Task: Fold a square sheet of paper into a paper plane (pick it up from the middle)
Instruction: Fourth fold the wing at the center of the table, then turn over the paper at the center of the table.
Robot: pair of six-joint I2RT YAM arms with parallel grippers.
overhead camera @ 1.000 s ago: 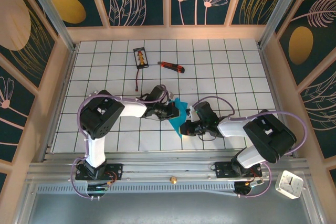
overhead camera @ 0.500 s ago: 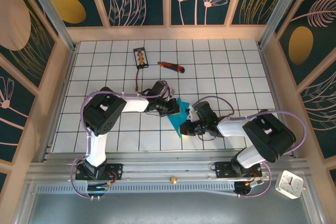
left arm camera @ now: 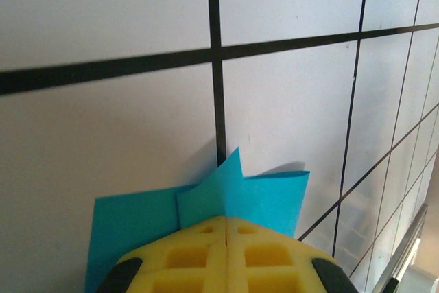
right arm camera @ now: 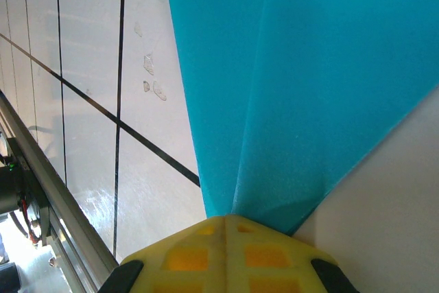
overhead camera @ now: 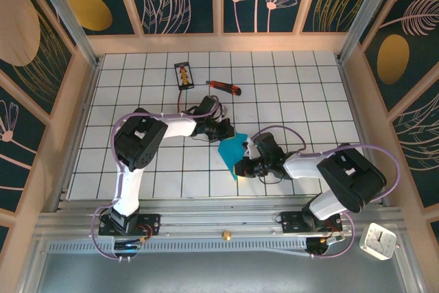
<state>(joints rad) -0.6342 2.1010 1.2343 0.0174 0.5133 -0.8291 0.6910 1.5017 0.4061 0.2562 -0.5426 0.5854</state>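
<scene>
Square sheet of paper point(overhead camera: 232, 150), creased, at the middle of the desk point(overhead camera: 295, 94), pinched at opposite ends by left tool point(overhead camera: 225, 132) and right tool point(overhead camera: 241, 167), both pressed together; left end drawn rearward within the last second, apparently stretching a fold flat.

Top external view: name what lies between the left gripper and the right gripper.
Top view: the creased cyan-blue paper sheet spans it, left gripper and right gripper both shut on it.
</scene>
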